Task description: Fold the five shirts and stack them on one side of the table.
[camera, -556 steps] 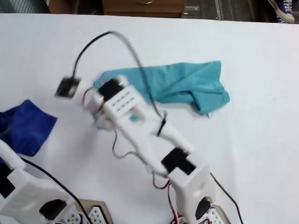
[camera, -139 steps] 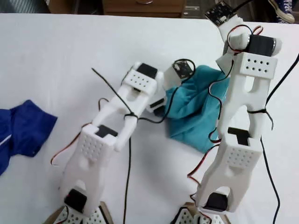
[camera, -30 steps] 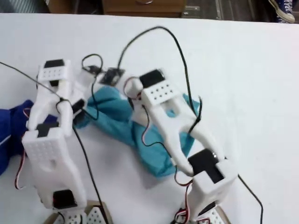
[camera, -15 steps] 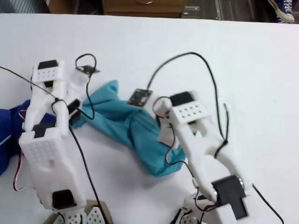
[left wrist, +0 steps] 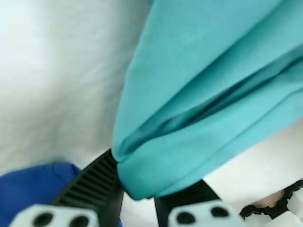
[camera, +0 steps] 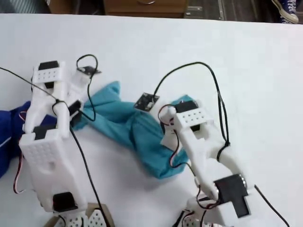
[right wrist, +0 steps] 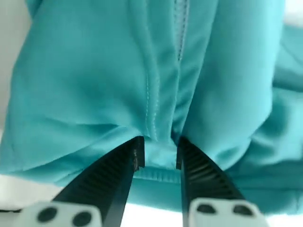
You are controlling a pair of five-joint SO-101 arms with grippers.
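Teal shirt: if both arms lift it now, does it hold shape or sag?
Likely floppy: the teal shirt lies in soft folds and bunches where the left gripper pinches it. It would probably sag from the left grip, since the right gripper holds nothing yet. It seems light; the fabric looks thin, so it may drag rather than slide cleanly.

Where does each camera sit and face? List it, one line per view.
High view: fixed above the table, looking down on left arm, right arm, teal shirt, blue shirt.
Left wrist view: on the left wrist, looking along left fingers pinching the teal shirt.
Right wrist view: likewise, right fingers open over the teal shirt.
Shared: the teal shirt.
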